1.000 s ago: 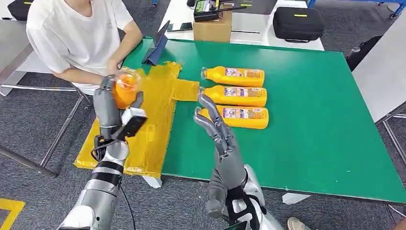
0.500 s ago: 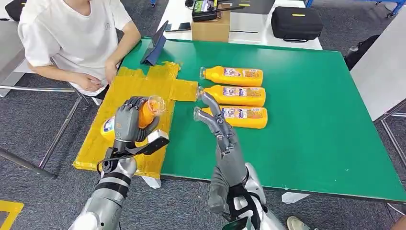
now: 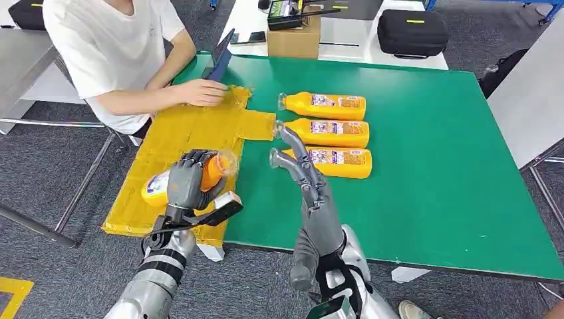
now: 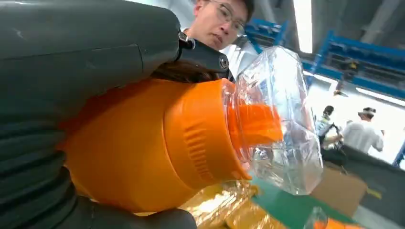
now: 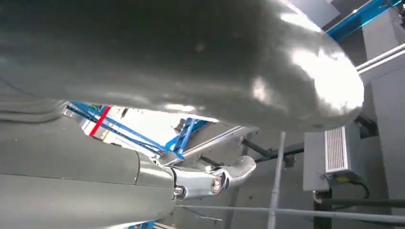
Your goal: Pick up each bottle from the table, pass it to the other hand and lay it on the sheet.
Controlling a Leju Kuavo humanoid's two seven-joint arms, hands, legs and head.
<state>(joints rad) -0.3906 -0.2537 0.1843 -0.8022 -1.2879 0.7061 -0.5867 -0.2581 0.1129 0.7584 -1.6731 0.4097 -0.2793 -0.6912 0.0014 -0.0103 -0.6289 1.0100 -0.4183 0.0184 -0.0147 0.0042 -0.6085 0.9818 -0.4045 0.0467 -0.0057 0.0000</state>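
bottle (image 3: 199, 174) middle hidden by left hand (image 3: 184, 184)

Left hand (image 3: 188, 183) grips a bottle (image 3: 174, 179) over the yellow sheet (image 3: 193, 126) — right hand (image 3: 299, 166) empty, fingers spread.

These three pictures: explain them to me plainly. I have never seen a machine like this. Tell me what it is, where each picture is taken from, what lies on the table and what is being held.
This is a humanoid robot with two silver arms, each ending in a many-fingered hand. The wide picture comes from a camera high on its body, looking down at a green table. The other two come from cameras at its wrists, close behind each hand, so they look turned and very near.

On the table lies a yellow sheet, and beside it three orange bottles lie in a row. A person sits at the far corner with a hand resting on the sheet.

The left hand grips a fourth orange bottle over the sheet; the left wrist picture shows its clear cap up close. The right hand is raised above the table with its fingers apart, holding nothing.
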